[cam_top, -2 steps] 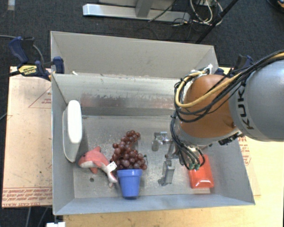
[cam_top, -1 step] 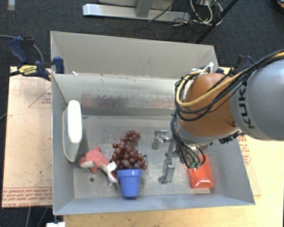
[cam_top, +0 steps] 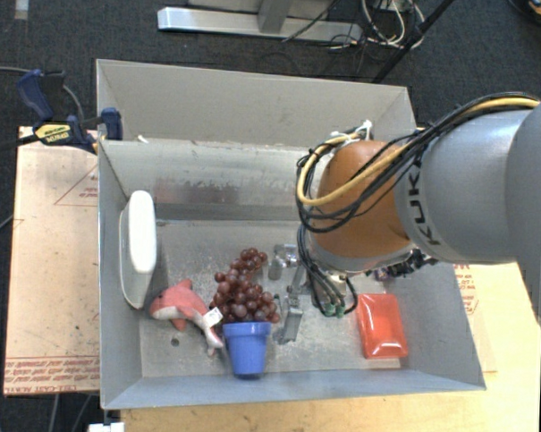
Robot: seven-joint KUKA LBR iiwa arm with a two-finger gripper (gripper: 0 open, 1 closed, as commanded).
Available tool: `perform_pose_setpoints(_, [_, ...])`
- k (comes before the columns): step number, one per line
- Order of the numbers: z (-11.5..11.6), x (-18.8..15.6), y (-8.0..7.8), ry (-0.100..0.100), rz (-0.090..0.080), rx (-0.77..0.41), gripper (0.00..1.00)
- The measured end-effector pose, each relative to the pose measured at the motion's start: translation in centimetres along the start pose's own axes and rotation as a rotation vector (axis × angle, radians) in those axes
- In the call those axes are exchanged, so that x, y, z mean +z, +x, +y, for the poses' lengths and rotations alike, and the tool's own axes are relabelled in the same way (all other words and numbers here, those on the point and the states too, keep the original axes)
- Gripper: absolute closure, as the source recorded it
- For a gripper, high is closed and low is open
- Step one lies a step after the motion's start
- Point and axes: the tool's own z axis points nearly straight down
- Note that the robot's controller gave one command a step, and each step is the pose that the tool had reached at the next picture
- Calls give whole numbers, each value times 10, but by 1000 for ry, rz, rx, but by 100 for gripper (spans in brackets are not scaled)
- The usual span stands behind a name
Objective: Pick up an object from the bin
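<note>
while the kuka arm (cam_top: 486, 193) is reaching into the grey metal bin (cam_top: 248, 107) from the right, its gripper (cam_top: 287, 290) is hanging low over the middle of the bin floor, under the orange wrist cover (cam_top: 360, 206) and its loops of yellow and black cable (cam_top: 312, 181). its two metal fingers (cam_top: 291, 321) are standing apart, one pointing toward the back wall and the other toward the front wall, and nothing is showing between them.

the bunch of dark red grapes (cam_top: 245, 290) is lying just left of the gripper, near the centre of the floor, with its right edge sitting right beside the fingers; whether metal and fruit are touching cannot be told. the blue plastic cup (cam_top: 248, 347) is resting against the front of the grapes, close to the front wall and just left of the nearer finger, with its wide rim facing the fruit; whether it is standing or lying on its side cannot be told.

the pink toy (cam_top: 179, 303) is lying left of the grapes, with a small white tag (cam_top: 212, 317) trailing from it toward the cup. the white oblong object (cam_top: 139, 245) is leaning along the left wall, its lower end sitting just beside the pink toy. the orange-red block (cam_top: 380, 325) is lying flat on the right side of the floor, well apart from the grapes and on the far side of the gripper from them.
</note>
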Motion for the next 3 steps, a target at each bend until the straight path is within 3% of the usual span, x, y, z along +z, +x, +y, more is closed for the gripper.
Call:
perform_pose_setpoints(1, [27, 31, 9, -1, 5, -58, 0])
perform_pose_setpoints(2, [59, 66, -17, -1, -3, 252, 100])
perform_pose_setpoints(3, [58, 66, -17, -1, -3, 252, 100])
